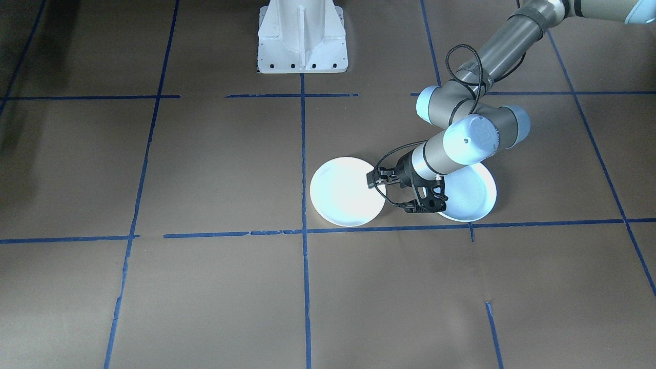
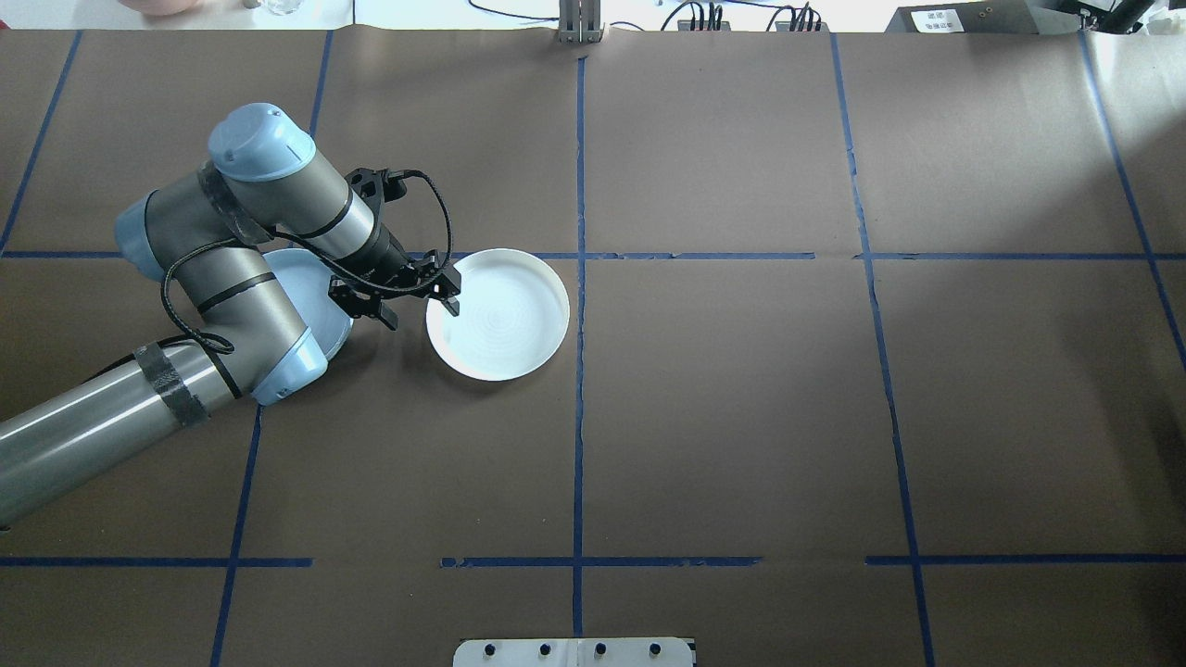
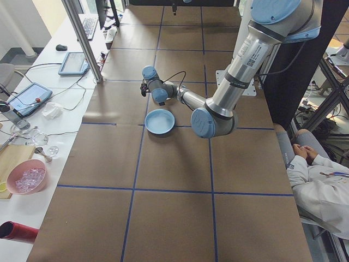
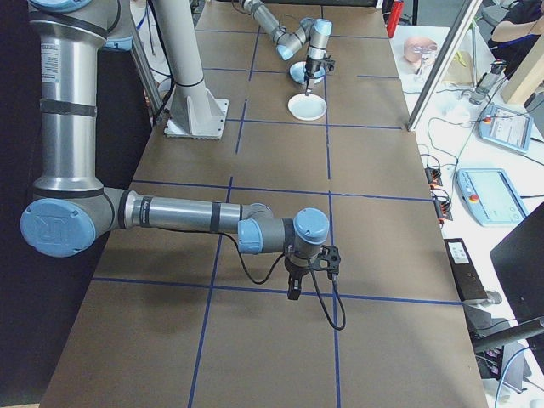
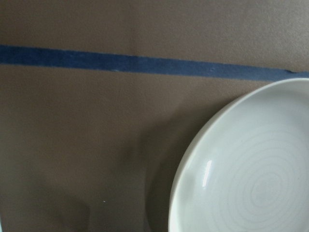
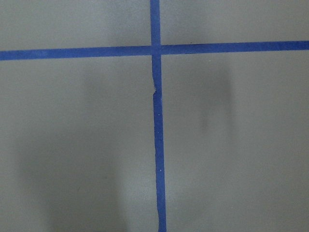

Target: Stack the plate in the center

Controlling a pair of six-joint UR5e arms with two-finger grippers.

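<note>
We see robotics lab: taped-grid table (image 2: 723, 417), teach pendants (image 4: 501, 127) on side bench (image 3: 32, 136), seated person in white coat (image 3: 322, 185).

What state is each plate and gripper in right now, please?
Center plate: upright on the table, empty, nothing stacked on it.
Second plate: flat on the table, partly hidden, not stacked.
Left gripper: fingers open at the center plate's rim.
Right gripper: over bare table; open or shut, cannot tell.
</note>
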